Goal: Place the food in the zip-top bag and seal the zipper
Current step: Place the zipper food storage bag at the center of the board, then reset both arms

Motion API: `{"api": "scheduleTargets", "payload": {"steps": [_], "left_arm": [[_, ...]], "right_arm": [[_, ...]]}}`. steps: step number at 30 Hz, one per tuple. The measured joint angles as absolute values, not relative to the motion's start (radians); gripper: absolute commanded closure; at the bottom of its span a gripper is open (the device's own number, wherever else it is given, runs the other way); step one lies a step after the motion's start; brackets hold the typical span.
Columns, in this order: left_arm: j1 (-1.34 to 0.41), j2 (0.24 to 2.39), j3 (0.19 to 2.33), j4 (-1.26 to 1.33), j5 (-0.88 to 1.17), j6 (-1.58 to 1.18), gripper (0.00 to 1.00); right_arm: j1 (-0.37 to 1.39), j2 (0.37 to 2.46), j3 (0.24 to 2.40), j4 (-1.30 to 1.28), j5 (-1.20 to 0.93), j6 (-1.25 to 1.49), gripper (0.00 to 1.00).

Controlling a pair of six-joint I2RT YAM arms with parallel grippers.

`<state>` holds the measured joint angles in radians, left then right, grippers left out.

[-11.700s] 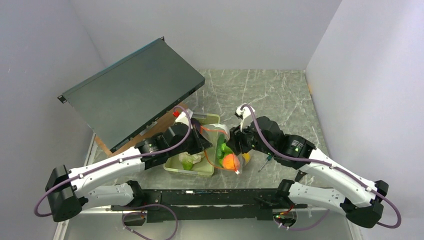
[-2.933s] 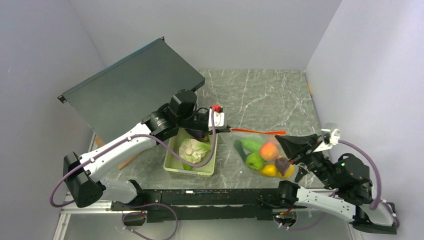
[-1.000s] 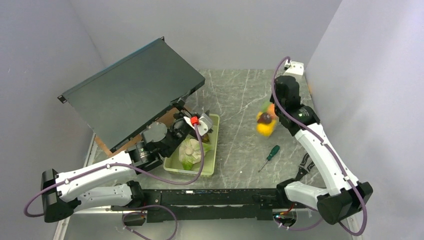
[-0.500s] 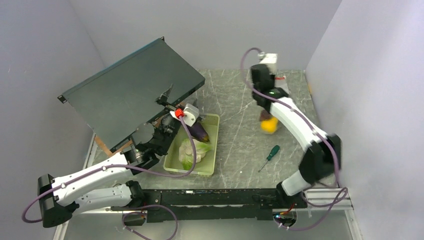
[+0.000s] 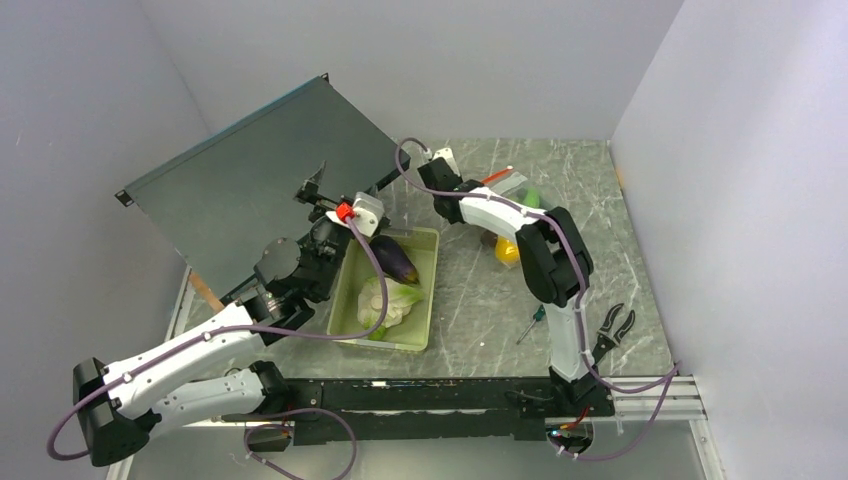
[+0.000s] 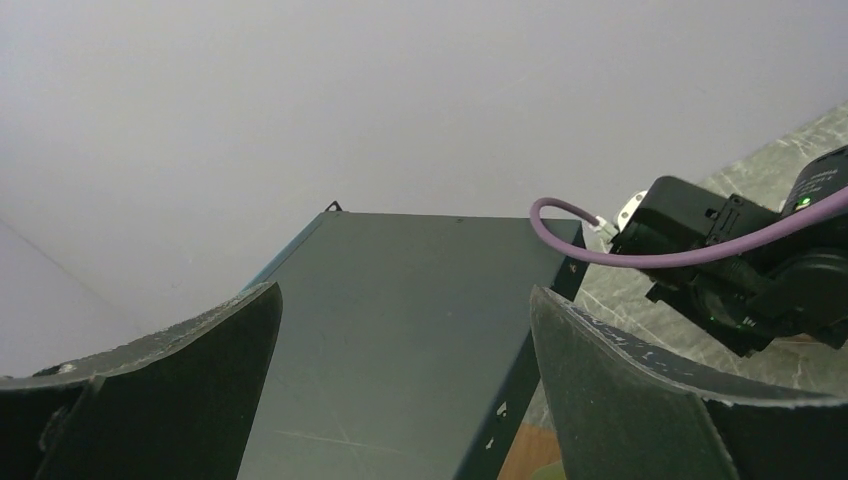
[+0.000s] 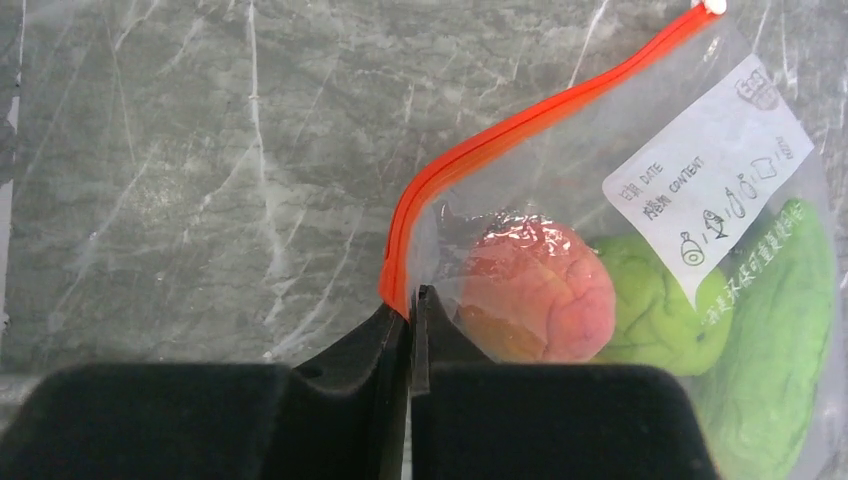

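Zipper [image 7: 520,125] clamped in right gripper [image 7: 409,305] — zip-top bag [image 7: 560,170] pulled farther back since; left gripper [image 6: 402,295] wide apart.

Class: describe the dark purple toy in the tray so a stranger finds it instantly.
Find the pale green rectangular tray left of centre on the marbled table. At its far end lies the dark purple plastic eggplant, unlike the white cauliflower with green leaves beside it.

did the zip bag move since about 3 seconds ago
Yes. The zip-top bag has gone from right of the green tray to farther back, beyond the tray's far end, held by the right gripper.
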<state>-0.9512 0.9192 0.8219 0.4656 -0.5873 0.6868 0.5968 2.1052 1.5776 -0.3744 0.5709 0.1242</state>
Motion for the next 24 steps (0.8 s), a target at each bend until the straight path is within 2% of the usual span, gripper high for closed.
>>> {"api": "scheduleTargets", "payload": {"steps": [4, 7, 14, 15, 17, 24], "left_arm": [[-0.937, 0.919, 0.822, 0.463, -0.587, 0.677, 0.02], [-0.929, 0.919, 0.822, 0.463, -0.587, 0.67, 0.02], [-0.928, 0.894, 0.823, 0.435, -0.577, 0.653, 0.0], [-0.928, 0.885, 0.828, 0.416, -0.57, 0.642, 0.0], [-0.928, 0.866, 0.858, 0.342, -0.549, 0.605, 0.0], [-0.928, 0.757, 1.1, 0.035, -0.427, 0.354, 0.0]], "right_arm": [[0.582, 2.068, 1.572, -0.385, 0.533, 0.128, 0.51], [0.577, 1.988, 1.53, -0.399, 0.502, 0.132, 0.36], [0.576, 1.64, 1.391, -0.456, 0.441, 0.162, 0.22], [0.575, 1.584, 1.377, -0.466, 0.434, 0.166, 0.18], [0.573, 1.443, 1.343, -0.484, 0.409, 0.173, 0.03], [0.57, 0.919, 1.306, -0.539, 0.34, 0.179, 0.0]]}}
